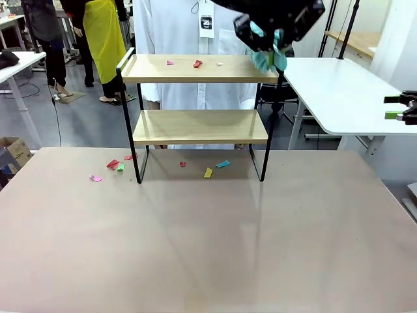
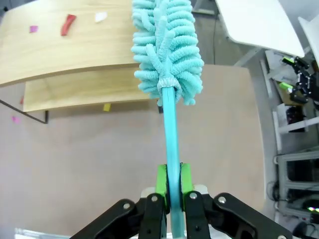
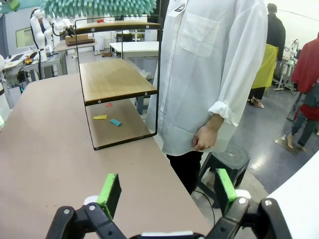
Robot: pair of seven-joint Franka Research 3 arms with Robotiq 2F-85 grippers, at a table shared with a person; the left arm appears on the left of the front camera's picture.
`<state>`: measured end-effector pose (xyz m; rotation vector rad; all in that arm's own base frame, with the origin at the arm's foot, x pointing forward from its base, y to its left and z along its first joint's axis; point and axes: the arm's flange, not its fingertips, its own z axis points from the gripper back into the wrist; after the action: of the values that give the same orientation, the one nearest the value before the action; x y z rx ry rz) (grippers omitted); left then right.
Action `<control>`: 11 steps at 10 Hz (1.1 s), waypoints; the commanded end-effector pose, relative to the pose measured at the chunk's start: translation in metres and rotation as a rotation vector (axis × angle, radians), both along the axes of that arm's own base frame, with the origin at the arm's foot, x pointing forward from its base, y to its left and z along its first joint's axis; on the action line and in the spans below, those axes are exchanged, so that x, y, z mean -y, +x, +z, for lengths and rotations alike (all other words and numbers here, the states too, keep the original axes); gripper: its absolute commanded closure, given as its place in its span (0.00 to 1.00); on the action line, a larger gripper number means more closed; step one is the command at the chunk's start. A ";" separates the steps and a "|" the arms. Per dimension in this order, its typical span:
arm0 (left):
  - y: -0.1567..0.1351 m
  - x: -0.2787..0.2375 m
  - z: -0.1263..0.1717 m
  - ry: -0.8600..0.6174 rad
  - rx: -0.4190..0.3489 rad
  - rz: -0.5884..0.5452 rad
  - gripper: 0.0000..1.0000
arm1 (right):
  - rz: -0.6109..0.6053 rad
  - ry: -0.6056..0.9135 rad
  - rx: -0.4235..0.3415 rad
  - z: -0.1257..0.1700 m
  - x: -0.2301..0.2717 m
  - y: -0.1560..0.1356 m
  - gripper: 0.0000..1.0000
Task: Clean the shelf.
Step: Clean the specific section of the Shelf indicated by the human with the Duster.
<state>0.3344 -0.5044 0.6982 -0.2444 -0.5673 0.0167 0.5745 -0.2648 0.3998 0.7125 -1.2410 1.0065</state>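
The shelf stands at the table's far side, and its top board carries pink, red and white paper scraps. My left gripper hovers over the top board's right end. In the left wrist view this gripper is shut on the handle of a teal fluffy duster, whose head hangs over the board's right part, apart from the red scrap. My right gripper stays off to the far right; its wrist view shows the gripper open with nothing between its fingers, facing the shelf end-on.
Coloured scraps lie on the table under and left of the shelf, among them a yellow scrap and a teal one. A person in a white coat stands close behind the shelf. A black stool sits beside them.
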 end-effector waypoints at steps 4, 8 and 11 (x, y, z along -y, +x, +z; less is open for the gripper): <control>0.024 0.024 -0.010 0.025 -0.054 0.061 0.87 | -0.002 -0.003 0.004 0.002 -0.001 0.001 0.00; 0.032 0.011 -0.026 0.055 -0.060 0.043 0.87 | -0.002 -0.003 0.004 0.002 -0.001 0.001 0.00; 0.048 -0.060 -0.036 0.138 -0.123 0.107 0.87 | -0.002 -0.003 0.004 0.002 -0.001 0.001 0.00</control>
<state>0.3876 -0.4809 0.6650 -0.1111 -0.4840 0.0859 0.5745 -0.2647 0.3997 0.7128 -1.2409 1.0065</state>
